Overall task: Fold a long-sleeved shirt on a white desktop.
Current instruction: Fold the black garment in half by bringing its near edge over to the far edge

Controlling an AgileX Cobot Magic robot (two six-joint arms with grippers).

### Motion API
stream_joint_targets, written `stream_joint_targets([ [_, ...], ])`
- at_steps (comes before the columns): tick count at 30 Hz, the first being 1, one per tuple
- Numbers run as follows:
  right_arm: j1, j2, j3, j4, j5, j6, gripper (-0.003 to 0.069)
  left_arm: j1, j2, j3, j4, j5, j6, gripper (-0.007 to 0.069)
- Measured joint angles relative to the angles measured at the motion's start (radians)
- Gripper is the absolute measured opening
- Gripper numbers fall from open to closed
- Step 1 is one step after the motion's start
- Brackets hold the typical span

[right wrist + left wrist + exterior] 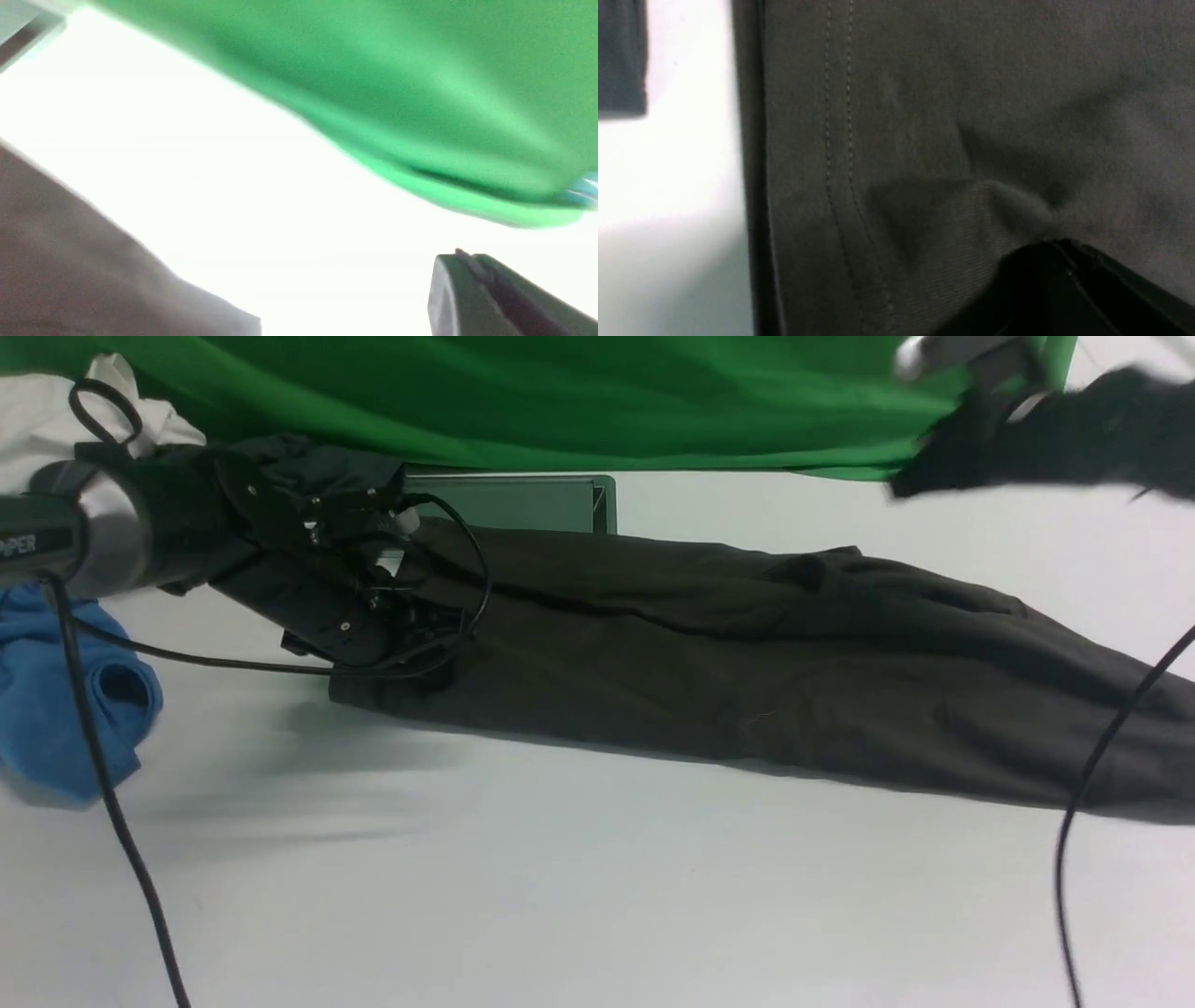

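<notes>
One long-sleeved shirt [747,663], dark brown-black, lies on the white worktop [560,896]. It is drawn out in a single long band from left of centre to the right edge of the front view, sloping slightly down toward the right. Its back edge overlaps the front of the one silver hatch [523,504], which sits at the foot of the green backdrop [560,401].

Two arms show. The left arm [140,532] reaches in from the left edge, with its end over the shirt's left end. In its wrist view the left gripper [1048,247] is closed tight, with a small ridge of shirt fabric bunched at its tip beside a double line of stitching. The right arm [1027,429] is a dark blur in the upper right corner, up off the shirt. In its own wrist view the right gripper [460,261] has its jaws pressed together with nothing between them, and there is bare worktop behind.

Two other cloths lie at the left edge: one bright blue garment [47,709] and one white cloth [37,420] in the upper left corner. Two black cables [112,803] hang in the foreground, one on each side.
</notes>
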Motion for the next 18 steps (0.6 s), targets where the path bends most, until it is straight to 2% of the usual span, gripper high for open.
stream_joint_targets([
  [2, -0.014, -0.014, -0.064, -0.001, 0.150, 0.008, 0.0035, 0.000, -0.008, 0.000, 0.005, 0.006, 0.000, 0.0020],
  [4, -0.007, -0.033, -0.116, 0.000, 0.341, -0.035, 0.0038, 0.000, -0.016, 0.000, 0.009, 0.017, 0.000, 0.0020],
  [8, 0.068, -0.046, -0.134, 0.001, 0.616, -0.131, 0.0041, 0.000, -0.025, 0.000, 0.012, 0.027, -0.001, 0.0020],
  [14, 0.175, 0.059, -0.121, 0.003, 0.690, -0.177, 0.0036, 0.000, -0.025, 0.001, -0.001, -0.016, -0.001, 0.0020],
  [18, 0.192, 0.151, -0.115, 0.000, 0.587, -0.180, 0.0036, 0.000, -0.023, 0.001, -0.013, -0.057, -0.001, 0.0020],
])
